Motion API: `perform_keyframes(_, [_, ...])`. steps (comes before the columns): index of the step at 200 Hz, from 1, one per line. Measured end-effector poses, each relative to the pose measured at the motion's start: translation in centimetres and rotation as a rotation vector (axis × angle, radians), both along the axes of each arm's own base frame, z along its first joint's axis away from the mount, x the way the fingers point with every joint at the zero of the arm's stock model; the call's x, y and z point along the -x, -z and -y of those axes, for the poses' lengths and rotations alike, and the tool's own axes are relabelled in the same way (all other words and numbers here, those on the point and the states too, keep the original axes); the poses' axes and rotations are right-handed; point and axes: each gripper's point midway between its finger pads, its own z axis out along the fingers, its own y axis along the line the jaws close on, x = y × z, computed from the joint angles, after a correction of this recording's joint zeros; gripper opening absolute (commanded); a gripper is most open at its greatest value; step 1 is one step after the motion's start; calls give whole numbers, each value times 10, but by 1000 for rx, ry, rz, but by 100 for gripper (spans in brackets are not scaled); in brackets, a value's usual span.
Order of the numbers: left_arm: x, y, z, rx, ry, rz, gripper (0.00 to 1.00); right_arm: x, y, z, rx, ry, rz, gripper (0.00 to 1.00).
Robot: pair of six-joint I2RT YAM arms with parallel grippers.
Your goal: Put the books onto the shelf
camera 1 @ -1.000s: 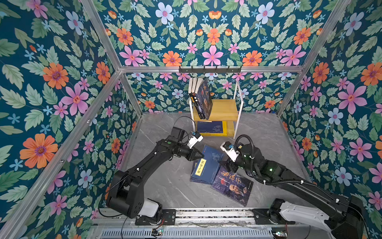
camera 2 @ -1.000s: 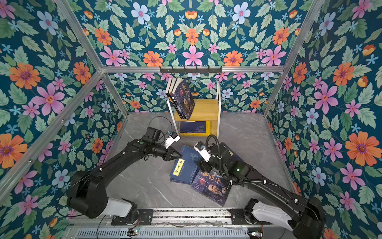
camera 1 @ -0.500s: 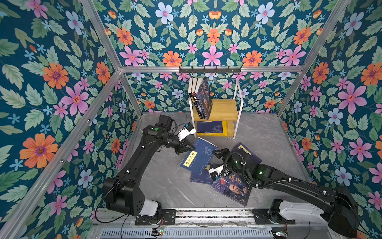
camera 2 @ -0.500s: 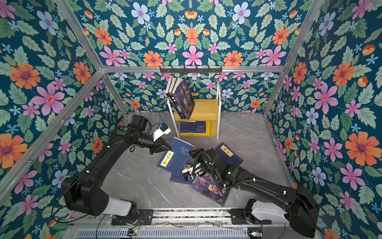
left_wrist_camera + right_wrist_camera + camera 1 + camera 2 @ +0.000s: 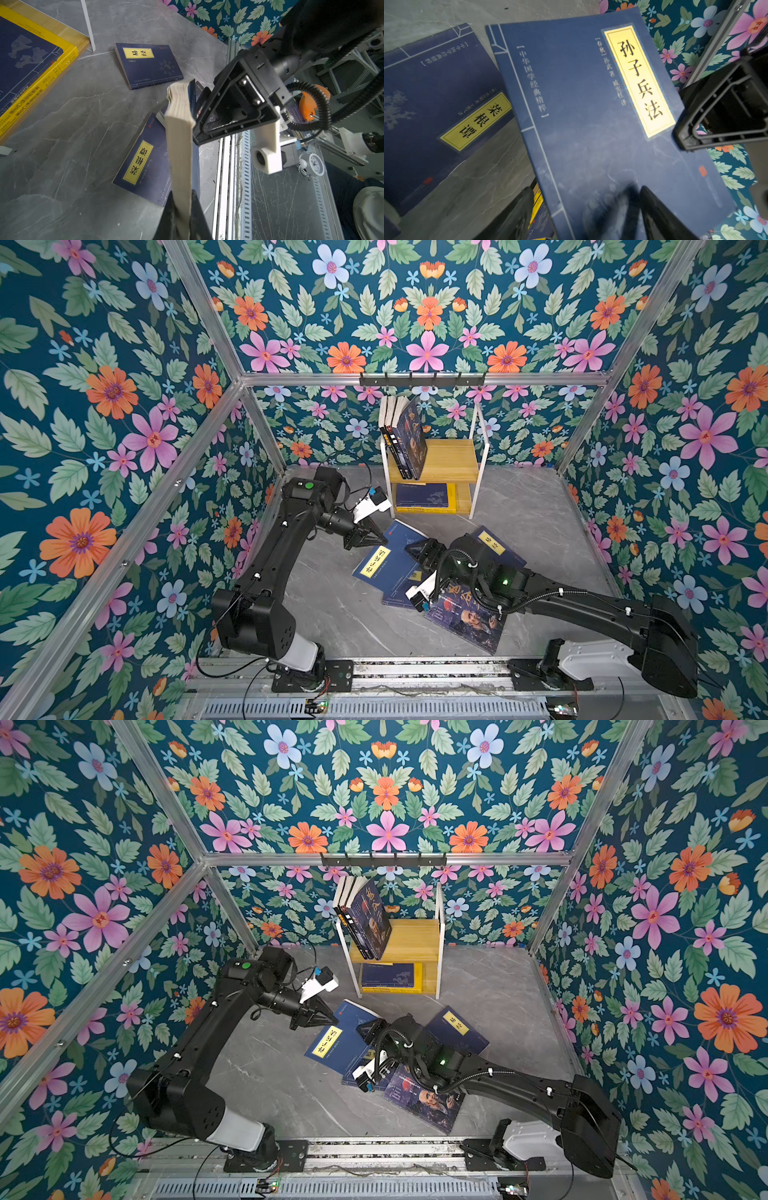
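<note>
The left gripper is pinched shut on the page edge of a navy book, holding it on edge above the grey floor. Only the left wrist view shows the cream pages squeezed between both fingers. The right gripper stands spread, one finger on each side of that book's spine corner (the right wrist view alone shows this, and whether they touch the cover I cannot tell). In both top views the held book tilts up in the middle of the floor, between the two grippers and nearer than the shelf, which stands against the far wall. A second navy book lies flat below it, mostly hidden in the top views. A third navy book lies to the right, and a dark book lies nearer. On the shelf, upright books lean at the top board's left, and flat books lie on the lower tier.
</note>
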Motion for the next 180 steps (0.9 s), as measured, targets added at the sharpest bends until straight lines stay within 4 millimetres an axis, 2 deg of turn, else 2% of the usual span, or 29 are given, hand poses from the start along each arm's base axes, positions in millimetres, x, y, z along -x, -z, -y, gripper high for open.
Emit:
perform_keyframes(10, [0,0,0,3,-1,-10,0,0,1,-3,-6,-8,6,60])
perform_keyframes(29, [-1,0,-1,8,-5,-15,0,-1,4,-6,3,-9,19,44])
perform_keyframes(44, [-4,2,-1,9,-12,-20,0,-1,9,-6,22,-12,29,25])
perform_keyframes(59, [-8,4,-1,4,-30,-31,0,0,12,-6,33,-16,28,0])
perform_keyframes(72, [-12,6,-1,1,-49,-31,0,1,8,-7,21,-18,33,0])
perform_keyframes(77, [-13,7,-2,2,-53,-30,5,1,8,-7,21,-19,35,0])
perform_keyframes(98, [-20,9,-3,4,-88,-27,47,0,7,-7,19,-16,34,0])
perform_keyframes(116, [-29,8,-8,3,-139,-8,64,-1,0,-10,-14,-13,44,0])
perform_keyframes(132, [-36,8,-14,-6,-181,13,67,-3,-2,-9,-38,5,38,0])
perform_keyframes(159, [-53,17,-27,-41,-263,29,74,-7,7,-4,-37,49,9,0])
perform_keyframes(180, [-66,24,-40,-77,-333,60,85,-7,16,0,-39,79,-26,0])
